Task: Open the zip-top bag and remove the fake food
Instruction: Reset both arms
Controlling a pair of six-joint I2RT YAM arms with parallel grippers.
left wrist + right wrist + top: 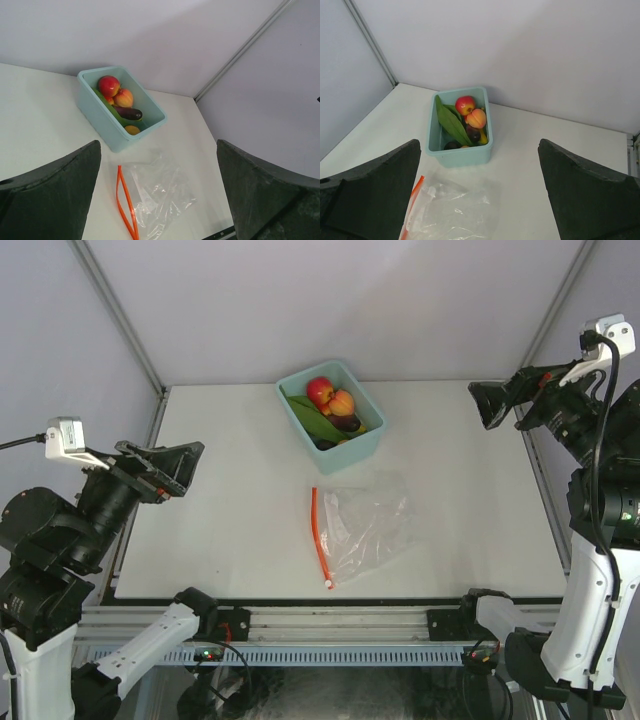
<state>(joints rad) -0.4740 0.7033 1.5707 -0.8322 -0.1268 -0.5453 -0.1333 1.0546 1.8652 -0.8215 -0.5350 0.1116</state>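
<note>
Centrally, flat, crinkly, clear plastic zip-top bag [368, 525]

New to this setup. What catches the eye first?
The teal bin at the back, full of bright fake food. In front lies a clear bag, flat and seemingly empty, orange zipper on its left. The left pincer and right pincer hang open at the sides.

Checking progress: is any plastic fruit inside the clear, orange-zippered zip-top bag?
No, the clear bag lies empty; the plastic fruit sits in the teal plastic bin.

zip-top bag [447, 210] cropped below, yellow piece [132, 129] half-hidden
</note>
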